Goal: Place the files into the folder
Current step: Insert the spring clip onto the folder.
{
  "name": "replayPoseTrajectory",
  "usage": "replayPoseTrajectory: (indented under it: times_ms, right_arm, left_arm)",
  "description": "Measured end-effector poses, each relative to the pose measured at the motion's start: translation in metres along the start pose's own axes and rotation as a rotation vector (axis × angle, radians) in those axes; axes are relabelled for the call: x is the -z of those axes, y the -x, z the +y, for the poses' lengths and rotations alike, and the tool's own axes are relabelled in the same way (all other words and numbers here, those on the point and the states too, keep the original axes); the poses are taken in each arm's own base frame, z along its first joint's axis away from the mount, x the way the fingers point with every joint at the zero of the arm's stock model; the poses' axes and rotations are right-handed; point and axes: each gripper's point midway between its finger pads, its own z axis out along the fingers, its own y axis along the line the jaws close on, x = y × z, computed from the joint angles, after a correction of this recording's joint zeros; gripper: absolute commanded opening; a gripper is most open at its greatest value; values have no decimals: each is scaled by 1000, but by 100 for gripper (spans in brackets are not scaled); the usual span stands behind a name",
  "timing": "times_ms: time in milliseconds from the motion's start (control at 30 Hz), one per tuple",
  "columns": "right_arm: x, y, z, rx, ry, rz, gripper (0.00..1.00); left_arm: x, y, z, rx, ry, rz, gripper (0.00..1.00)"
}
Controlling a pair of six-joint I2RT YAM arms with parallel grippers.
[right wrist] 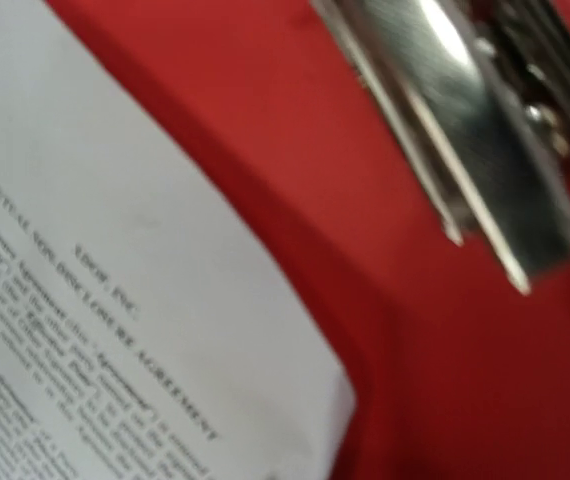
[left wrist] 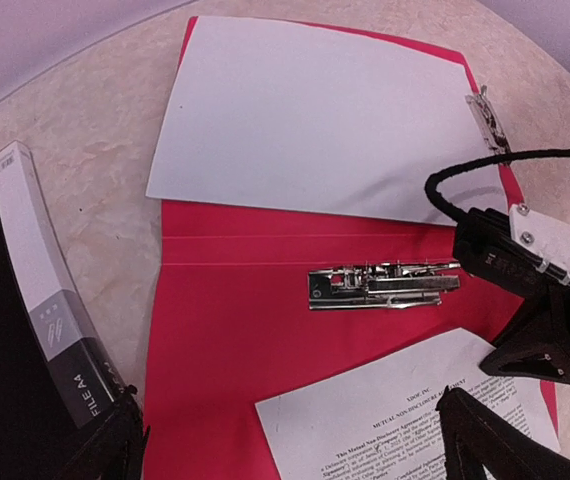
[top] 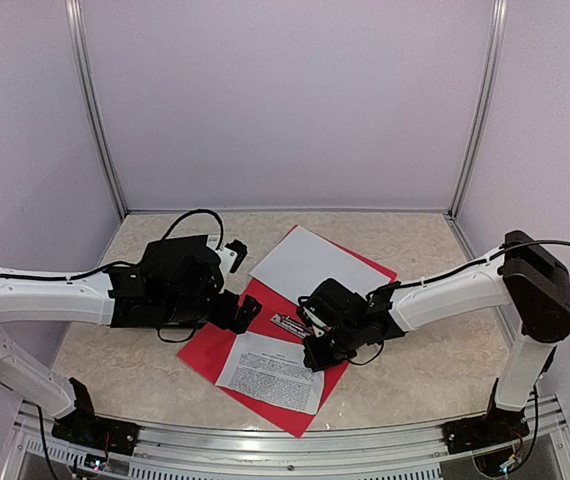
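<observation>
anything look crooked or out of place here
Both sheets lie loose and askew on the open red folder. The blank sheet lies on its far half, the printed sheet sits tilted on the near half; neither is under the clip.

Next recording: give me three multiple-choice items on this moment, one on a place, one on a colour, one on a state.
1. Where does the printed sheet lie?
A) on the open folder, nearer the arms than the clip
B) on bare table, off the folder
C) leaning against the back wall

2. What colour is the open folder?
A) blue
B) red
C) green

3. How does the folder lie?
A) shut
B) standing on edge
C) spread flat

Key:
1 A, since the top view shows the sheet resting on red on the near side of the clip.
2 B, since the cover is red in all three views.
3 C, since both halves lie flat on the table with the clip exposed between them.
</observation>
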Motion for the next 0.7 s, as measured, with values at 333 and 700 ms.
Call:
replayPoseTrajectory:
  times_ms: [333, 700]
  right_arm:
    - [-3, 10, -3, -49, -53, -47, 2]
    - [-2, 14, -12, -89, -98, -77, 1]
  left_arm:
    - [0, -26, -4, -3, 31, 44, 99]
    - [-2, -27, -5, -30, 52, 44, 99]
